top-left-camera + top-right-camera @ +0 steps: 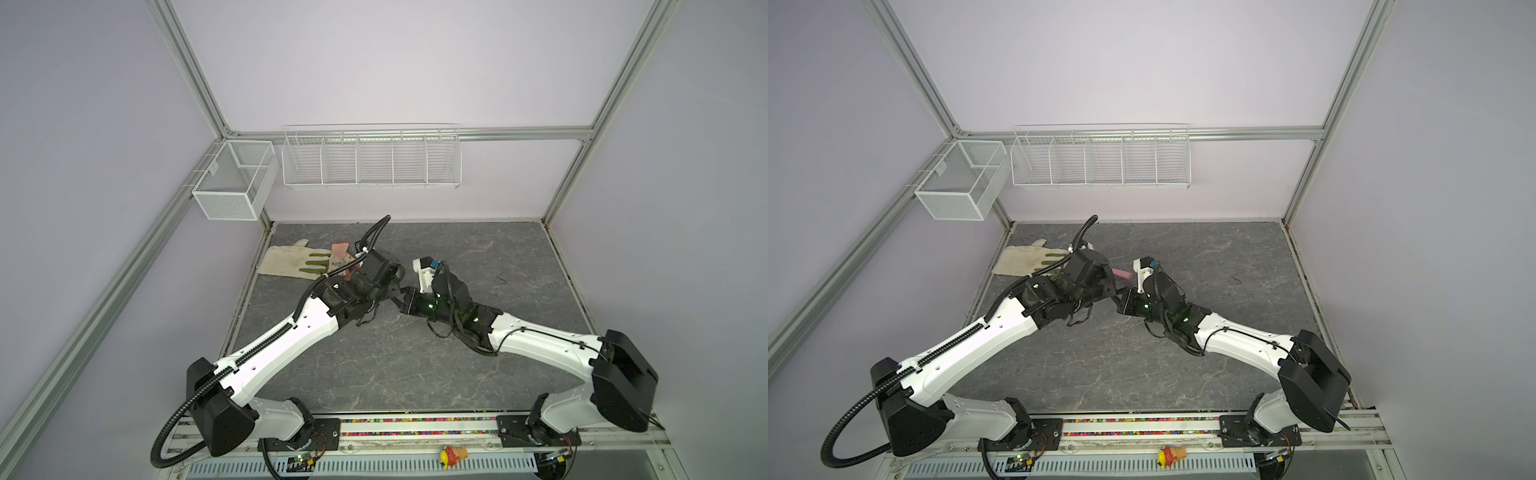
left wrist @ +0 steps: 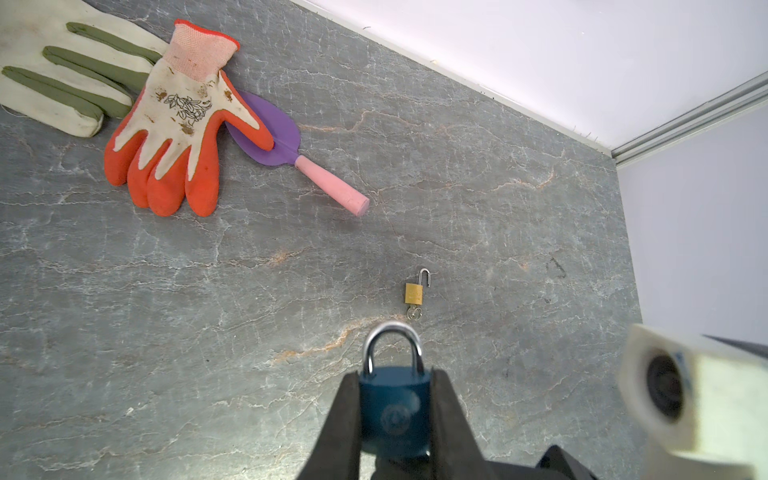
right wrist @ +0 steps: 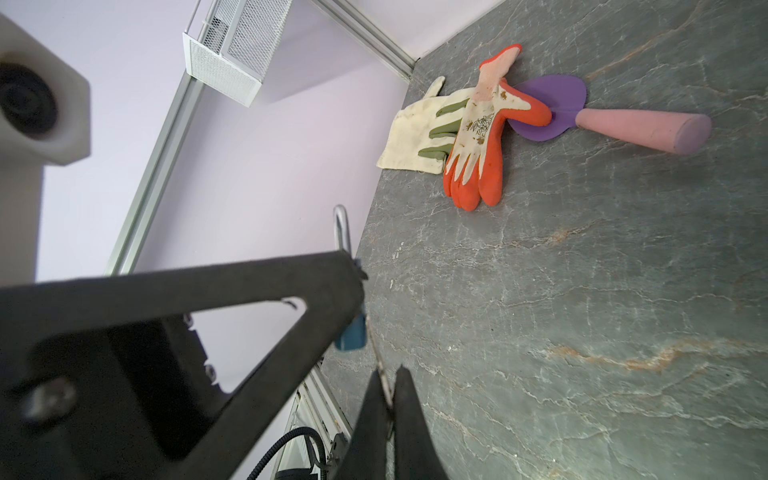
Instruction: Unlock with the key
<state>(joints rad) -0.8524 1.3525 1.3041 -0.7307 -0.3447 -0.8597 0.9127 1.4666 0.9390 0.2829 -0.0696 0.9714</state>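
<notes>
A blue padlock (image 2: pixel 394 411) with a closed silver shackle (image 2: pixel 392 332) hangs above the table, and my left gripper (image 2: pixel 395 376) is shut on its body. In the right wrist view my right gripper (image 3: pixel 388 374) is shut on a thin metal key (image 3: pixel 380 363). The key points up at the bottom of the padlock (image 3: pixel 351 334). I cannot tell whether its tip is inside the keyhole. In both top views the left gripper (image 1: pixel 395 289) and the right gripper (image 1: pixel 405 297) meet over the middle of the table, and they hide the padlock and key there.
A small brass padlock (image 2: pixel 414 293) lies on the grey table (image 2: pixel 498 208) with its shackle open and keys in it. At the back left lie an orange glove (image 2: pixel 174 124), a white-green glove (image 2: pixel 54 75) and a purple trowel (image 2: pixel 328 183). Wire baskets (image 1: pixel 370 160) hang on the wall.
</notes>
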